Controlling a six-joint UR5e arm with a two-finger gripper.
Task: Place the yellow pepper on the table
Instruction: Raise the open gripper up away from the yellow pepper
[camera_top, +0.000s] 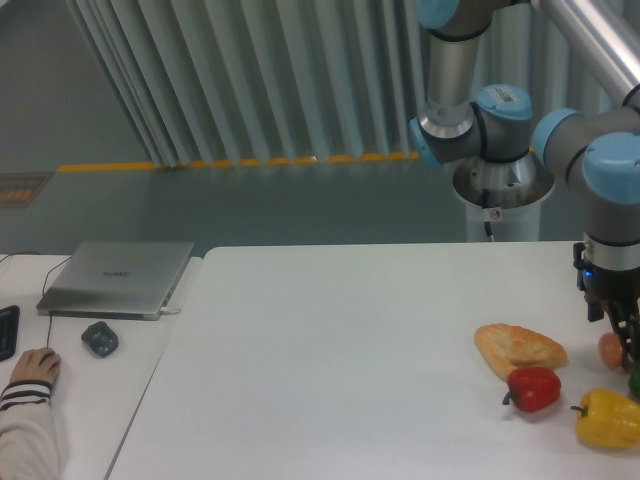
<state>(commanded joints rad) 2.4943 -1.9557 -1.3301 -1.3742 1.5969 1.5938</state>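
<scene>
Item one: the yellow pepper (608, 419), glossy and lobed, lay on the table (330, 340) near its front right corner, stem end pointing left, free of any hold; it stood just right of the red pepper (534, 388), a narrow strip of tabletop showing between them.

Item two: the gripper (632, 345), at the right edge of the view, hung above and slightly right of the yellow pepper, apart from it; its fingers were dark and partly cut off by the frame edge, so whether they were spread or pressed together could not be told; nothing was seen held in them.

Item three: the arm (612, 190), grey with pale blue joint caps, came down vertically over the table's right side; its base column (500, 190) stood behind the table's far edge.

Item four: a bread loaf (518, 347), golden-brown and oblong, lay just behind and touching or nearly touching the red pepper; a small brown egg (611, 349) lay to its right, just beside the gripper fingers; a scrap of something green showed at the right edge, too small to name.

Item five: a narrower white desk (70, 390) adjoined the table on the left; it bore a closed silver laptop (118, 277), a dark mouse (99, 338) in front of it, and a person's hand (35, 366) in a striped cuff resting at the front left.
</scene>
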